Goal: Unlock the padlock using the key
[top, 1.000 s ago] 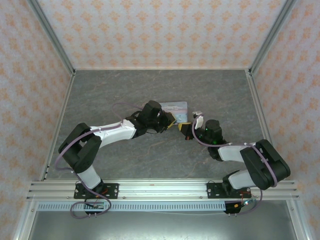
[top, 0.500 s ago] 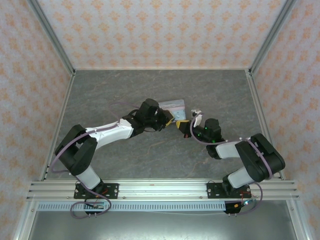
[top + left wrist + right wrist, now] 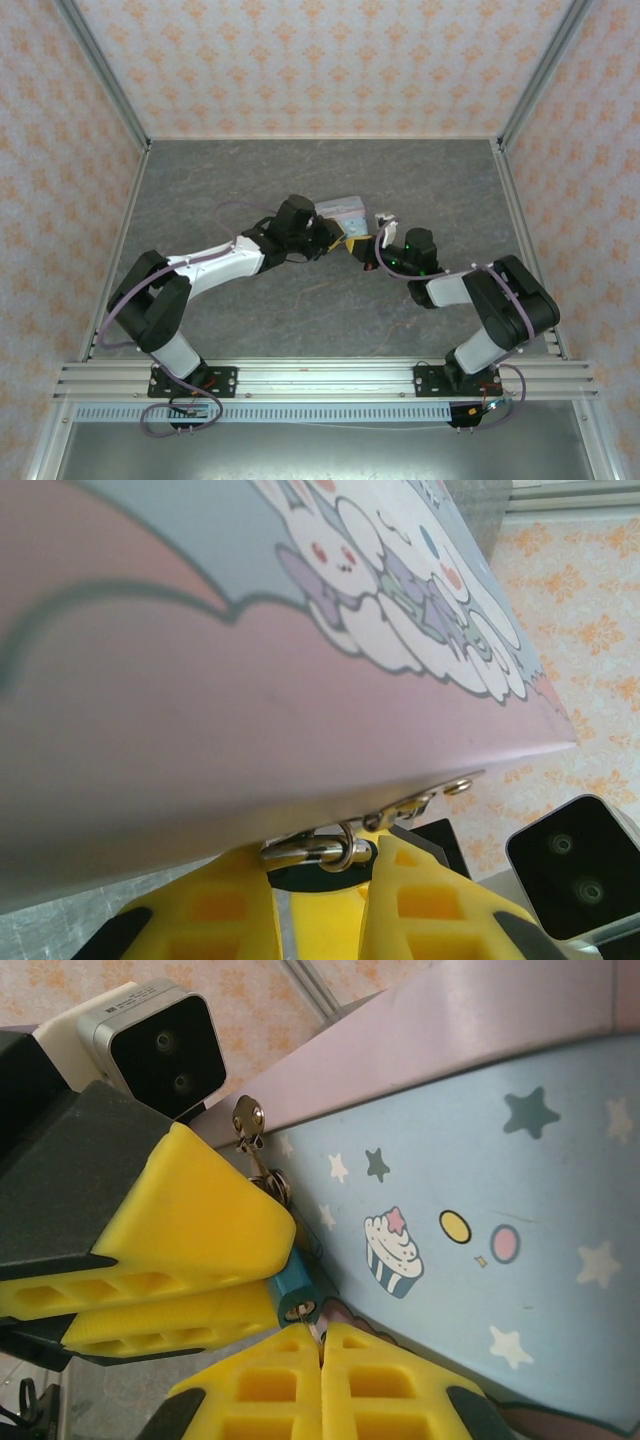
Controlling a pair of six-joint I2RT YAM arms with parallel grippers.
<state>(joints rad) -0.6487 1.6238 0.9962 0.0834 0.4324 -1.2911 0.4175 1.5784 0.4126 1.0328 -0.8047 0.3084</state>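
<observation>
**Yellow fingertips nose to nose beside the cartoon tin**

Teal first: the padlock (image 3: 296, 1293) sits right at the tip of the right gripper (image 3: 322, 1348). Its two yellow fingers (image 3: 395, 1390) are pressed flat together, with just a thin sliver of metal pinched in the seam at the teal padlock's keyhole. So the right side is clamped on the key, no gap to speak of.

The left gripper (image 3: 320, 882) comes in from the other side. Its fingers (image 3: 238, 912) stand narrow, with the padlock's steel shackle and the tin's metal latch at the gap. The padlock (image 3: 299, 1238) is buried between those fingers. I can make out its teal body between the yellow blocks, so I'm fairly sure that's it and that the left fingers are squeezing it.

The latch's small metal plate lies against the tin (image 3: 480, 1210). The pale blue side with stars and a cupcake is just behind the right fingertips.

From above, both arms bend inward over the grey table (image 3: 220, 180). The two grippers meet tip to tip near the middle, touching the near edge of the tin.
</observation>
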